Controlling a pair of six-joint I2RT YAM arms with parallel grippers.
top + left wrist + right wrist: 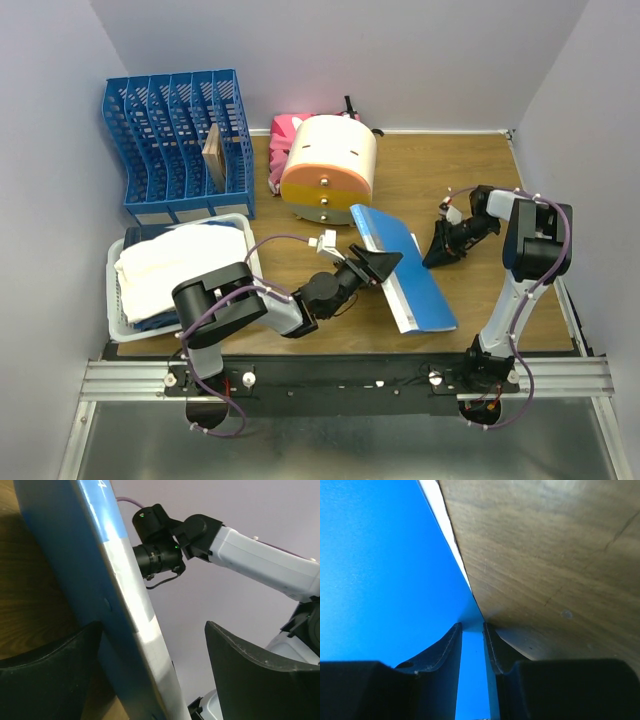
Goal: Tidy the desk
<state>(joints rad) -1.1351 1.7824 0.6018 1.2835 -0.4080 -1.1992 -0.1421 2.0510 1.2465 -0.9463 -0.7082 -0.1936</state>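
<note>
Blue binder [405, 275] on desk [480, 180].
Left gripper [378, 265] open astride its left edge; right gripper [437, 250] pinches its right edge.

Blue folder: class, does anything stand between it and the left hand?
Nothing visible does. The left hand is open, with its fingers on either side of the edge of the blue folder.

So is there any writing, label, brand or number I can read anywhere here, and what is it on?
No text here can be read.
blue folder: a pale mark at its top edge in the left wrist view, cut off and unreadable.
blue file rack: no lettering shows.
round drawer unit: no lettering shows.
</note>
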